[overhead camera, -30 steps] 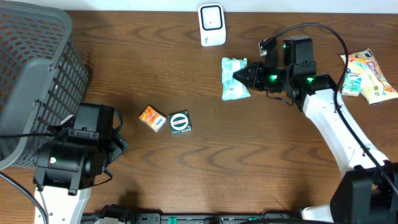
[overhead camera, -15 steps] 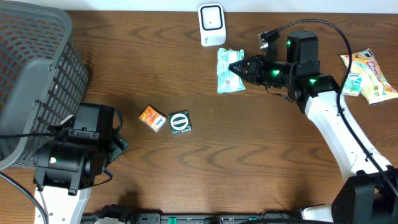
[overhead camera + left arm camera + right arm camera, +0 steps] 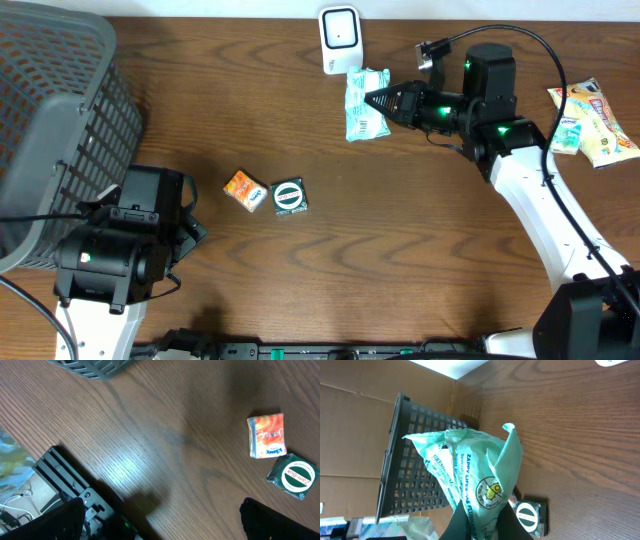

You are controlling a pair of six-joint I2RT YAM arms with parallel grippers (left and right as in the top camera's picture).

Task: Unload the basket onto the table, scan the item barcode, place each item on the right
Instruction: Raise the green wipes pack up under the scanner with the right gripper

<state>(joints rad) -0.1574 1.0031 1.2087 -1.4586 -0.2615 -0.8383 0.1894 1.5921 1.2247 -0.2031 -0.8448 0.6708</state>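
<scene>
A: So, where's the wipes packet (image 3: 362, 115)?
B: Clamped in the right gripper (image 3: 374, 100), white scanner (image 3: 340, 40) just beyond its tip. Left gripper (image 3: 160, 510) stands spread wide above the bench (image 3: 150, 435).

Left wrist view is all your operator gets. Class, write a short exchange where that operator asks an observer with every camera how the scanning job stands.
Operator: I see a small orange box, a dark green box and the edge of a grey basket on the table. Is anything held?
Observer: Yes, the right arm has its jaws shut on a pale green packet.
Operator: Where is the scanner?
Observer: The white scanner stands at the table's far edge, and the packet is held just beside it in the overhead view.
</scene>
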